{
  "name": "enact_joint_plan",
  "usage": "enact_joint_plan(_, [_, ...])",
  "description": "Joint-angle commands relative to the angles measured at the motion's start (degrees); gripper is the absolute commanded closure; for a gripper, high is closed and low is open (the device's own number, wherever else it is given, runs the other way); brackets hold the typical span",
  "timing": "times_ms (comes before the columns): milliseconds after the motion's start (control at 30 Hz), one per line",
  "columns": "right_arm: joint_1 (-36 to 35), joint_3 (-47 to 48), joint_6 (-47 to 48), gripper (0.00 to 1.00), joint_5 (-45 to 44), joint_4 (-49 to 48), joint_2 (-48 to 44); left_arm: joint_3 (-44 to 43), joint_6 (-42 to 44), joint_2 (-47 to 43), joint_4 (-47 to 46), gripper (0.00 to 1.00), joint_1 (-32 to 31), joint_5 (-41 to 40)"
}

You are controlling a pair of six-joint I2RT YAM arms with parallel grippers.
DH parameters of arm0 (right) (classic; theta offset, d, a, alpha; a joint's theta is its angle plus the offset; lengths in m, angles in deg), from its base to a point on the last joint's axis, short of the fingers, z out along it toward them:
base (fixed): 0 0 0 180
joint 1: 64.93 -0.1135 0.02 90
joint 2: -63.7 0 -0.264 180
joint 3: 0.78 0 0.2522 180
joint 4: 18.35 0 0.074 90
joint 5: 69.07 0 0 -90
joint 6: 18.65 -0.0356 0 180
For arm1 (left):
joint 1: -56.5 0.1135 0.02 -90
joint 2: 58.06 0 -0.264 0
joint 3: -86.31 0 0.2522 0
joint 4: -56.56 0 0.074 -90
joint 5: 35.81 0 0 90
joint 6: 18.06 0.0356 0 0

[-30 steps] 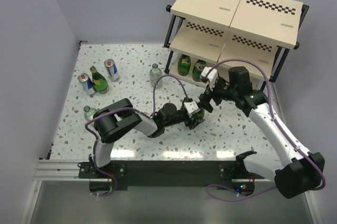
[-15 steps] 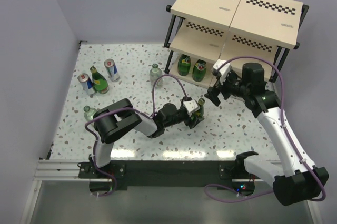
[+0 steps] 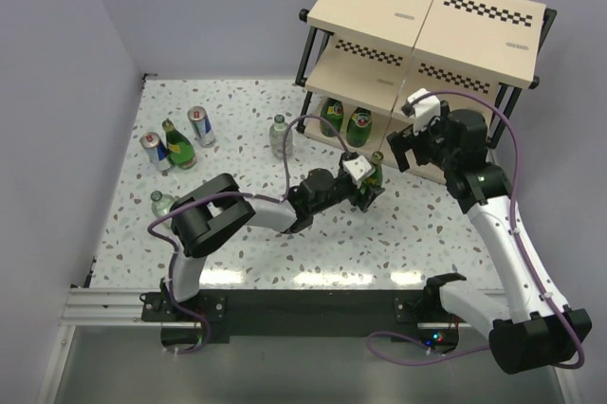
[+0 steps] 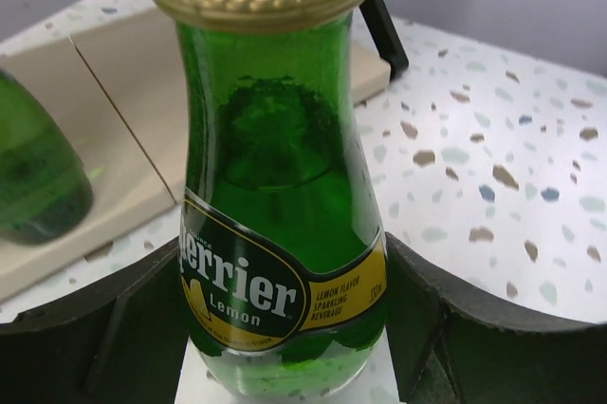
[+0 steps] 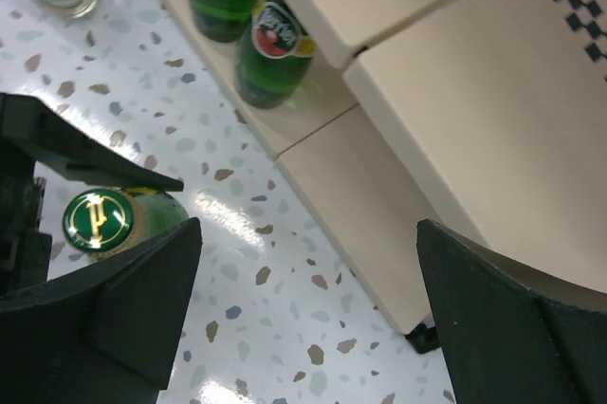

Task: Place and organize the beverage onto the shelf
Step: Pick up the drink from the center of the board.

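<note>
1. The green glass bottle with a gold cap and a yellow-banded lemon label [image 4: 280, 233] is held upright just in front of the bottom board of the three-tier shelf of black metal tube and pale beige checker-marked boards [image 3: 427, 15]. You cannot tell from these views whether its base touches the table or hangs just above it.
2. Your left gripper [image 4: 285, 338] is clamped on that bottle, with one black finger [image 4: 133, 328] pressed to each side of its lower body, at the label's height.
3. Two more green glass bottles [image 3: 332, 118] [image 3: 358, 126] stand side by side on the shelf's bottom board, just behind the held one and touching or nearly touching each other.
4. Your right gripper [image 5: 303, 328] hovers above the front of the shelf's lower boards with its fingers spread wide apart, nothing between them. Its camera looks down on the held bottle's cap.
5. A clear glass bottle [image 3: 279, 134] stands on the speckled white table [image 3: 247, 233] near the shelf's left legs.
6. Well apart from the shelf, a cluster stands on the table: two blue-and-silver slim cans [image 3: 201, 125] [image 3: 155, 151] with another green bottle [image 3: 177, 145] between them.
7. A second clear bottle [image 3: 161, 203] stands alone, farther from the shelf than the cluster.
</note>
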Motion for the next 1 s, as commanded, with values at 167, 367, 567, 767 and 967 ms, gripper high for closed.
enact_joint_plan(167, [0.35,4.0,-11.53,0.01,-15.31,-6.81,-1.53,-12.77,-3.77,3.11,-6.46,1.0,0.41,-1.86])
enact_joint_plan(367, [0.26,5.32,-13.12,0.01,-14.43,-6.11,-1.35,-19.18,-5.45,7.33,-4.61,1.0,1.73,-2.3])
enact_joint_plan(567, [0.26,5.15,-13.65,0.01,-16.28,-6.46,-1.35,-26.14,-6.15,11.9,-1.8,1.0,2.79,-2.39])
enact_joint_plan(767, [0.26,4.53,-14.96,0.01,-19.25,-7.51,-1.26,-32.03,-5.8,15.33,1.1,1.0,3.23,-2.39])
enact_joint_plan(967, [0.26,4.62,-17.6,0.01,-22.69,-7.77,-1.26,-35.72,-5.54,17.79,2.6,1.0,3.58,-2.39])
